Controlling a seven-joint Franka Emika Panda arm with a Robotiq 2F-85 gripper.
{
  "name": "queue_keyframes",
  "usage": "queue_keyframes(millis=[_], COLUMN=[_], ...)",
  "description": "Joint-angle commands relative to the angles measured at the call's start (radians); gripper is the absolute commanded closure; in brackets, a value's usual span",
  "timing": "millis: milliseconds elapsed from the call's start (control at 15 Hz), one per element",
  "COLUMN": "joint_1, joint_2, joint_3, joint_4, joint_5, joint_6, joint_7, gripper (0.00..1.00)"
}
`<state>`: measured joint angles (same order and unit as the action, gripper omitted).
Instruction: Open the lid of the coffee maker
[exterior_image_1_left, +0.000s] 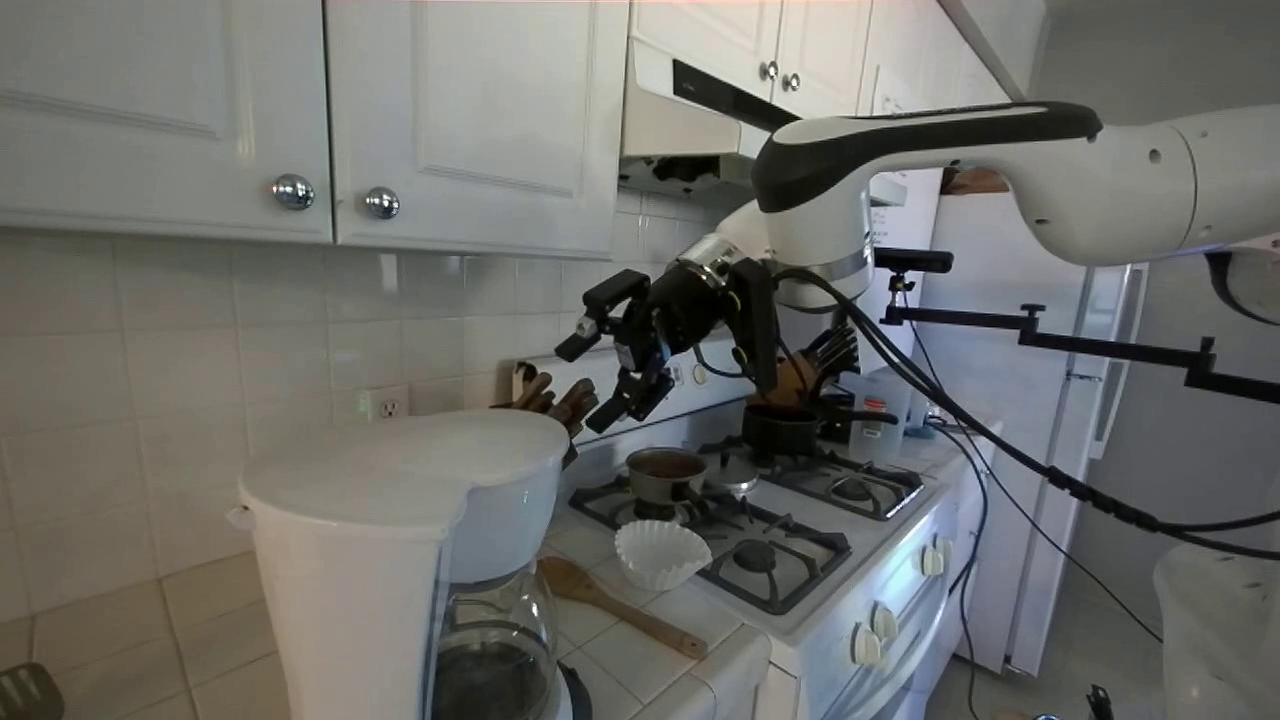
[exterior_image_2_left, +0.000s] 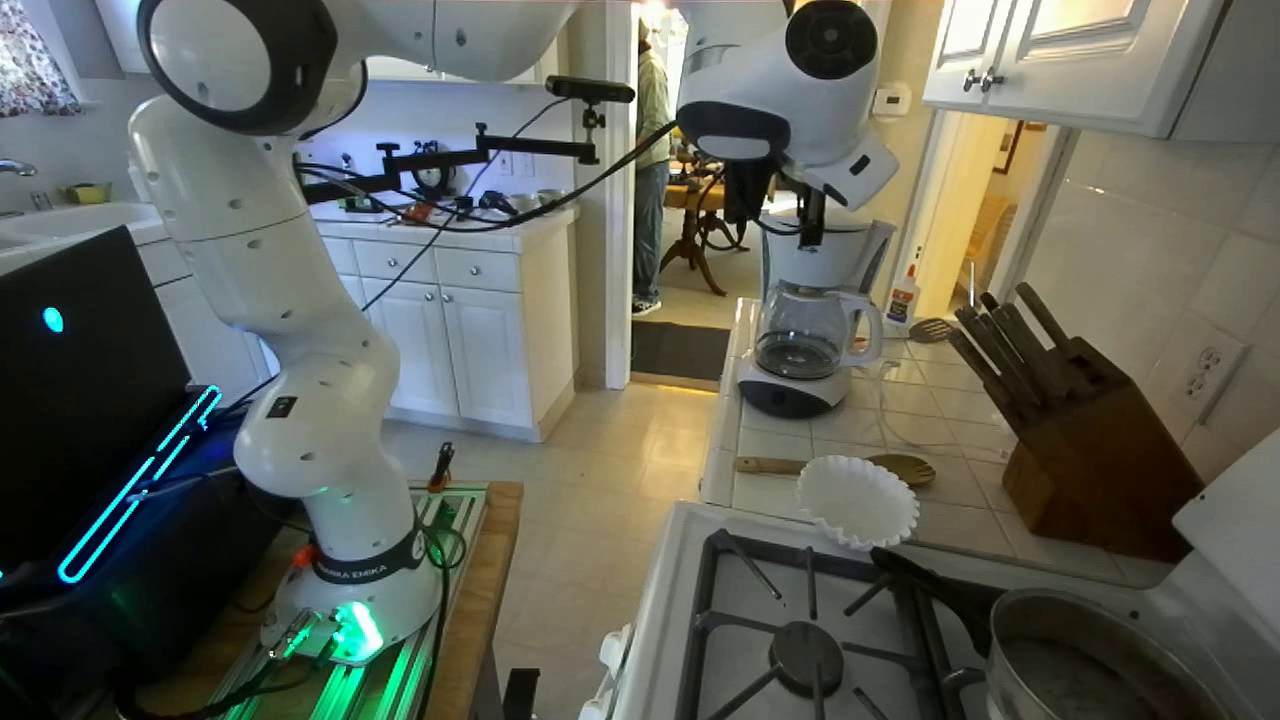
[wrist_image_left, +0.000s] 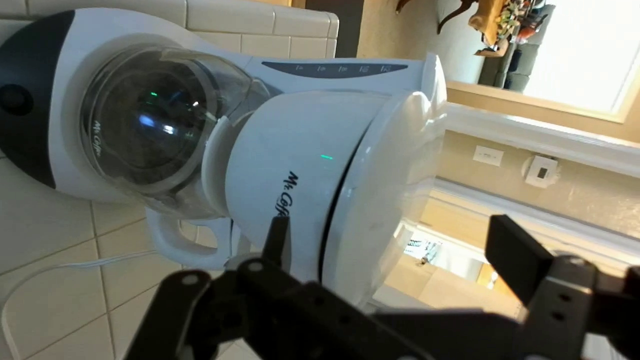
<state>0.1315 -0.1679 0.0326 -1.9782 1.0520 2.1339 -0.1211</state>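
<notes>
The white coffee maker stands on the tiled counter, with its glass carafe below. It also shows in an exterior view and in the wrist view. Its smooth white lid lies flat and closed on top. In the wrist view the lid has a dark seam under its rim. My gripper is open and empty, a little above and on the stove side of the lid's rounded front, seemingly apart from it. In the wrist view its fingers are wide apart, one in line with the basket's front, one beyond the lid.
A wooden spoon and a white paper filter lie between coffee maker and stove. Pots stand on the burners. A knife block stands by the wall. Upper cabinets hang over the counter.
</notes>
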Motion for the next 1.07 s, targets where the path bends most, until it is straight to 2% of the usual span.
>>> queue_keyframes(millis=[0,600,1000], joint_1=[-0.008,-0.008,0.002], joint_2=[0.020,0.075,0.078], joint_3=[0.021,0.034,0.060], joint_4=[0.006,0.056,0.095], joint_5=[0.057,0.120,0.110], joint_6=[0.013,0.066,0.078], joint_7=[-0.017,-0.036,-0.036], gripper=[0.00,0.00,0.00])
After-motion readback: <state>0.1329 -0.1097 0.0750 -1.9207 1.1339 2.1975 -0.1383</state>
